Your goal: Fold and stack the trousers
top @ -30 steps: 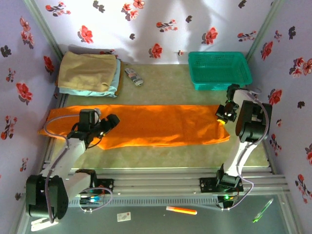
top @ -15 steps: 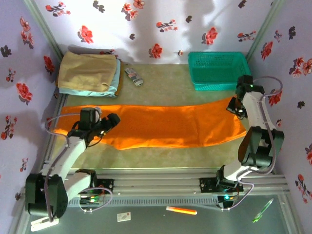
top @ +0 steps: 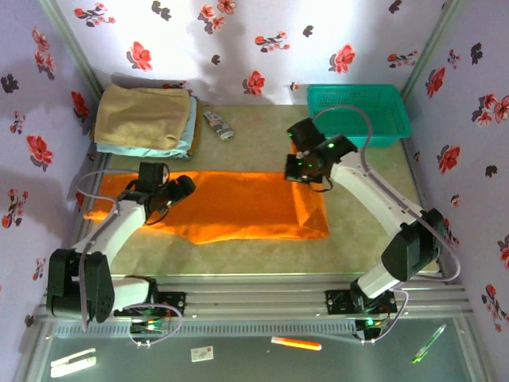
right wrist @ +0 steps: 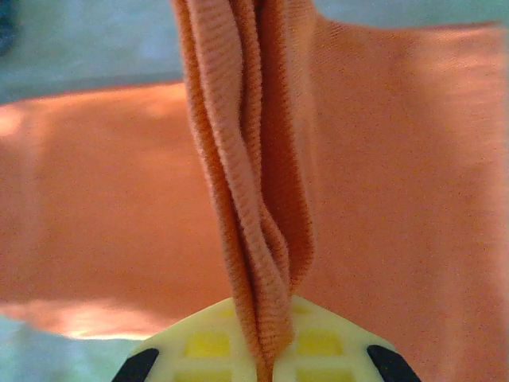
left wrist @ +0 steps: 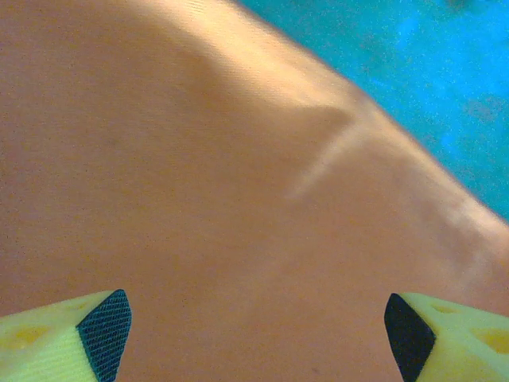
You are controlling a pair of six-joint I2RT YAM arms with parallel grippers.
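while right pincer (right wrist: 258, 362) pinches trousers (top: 231, 208) edge, left pincer (left wrist: 254, 318) spread above them

The bright orange trousers (top: 231, 211) lie spread flat, stretched lengthwise from 9 o'clock toward 3 o'clock. Their 3 o'clock end is raised and bunched above the rest.

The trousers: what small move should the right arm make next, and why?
Probably carry the pinched end leftward and lay it on the flat end. The right gripper is shut on the trousers, lifted above their middle, so the fold looks half made; the left gripper hovers open over the flat end.
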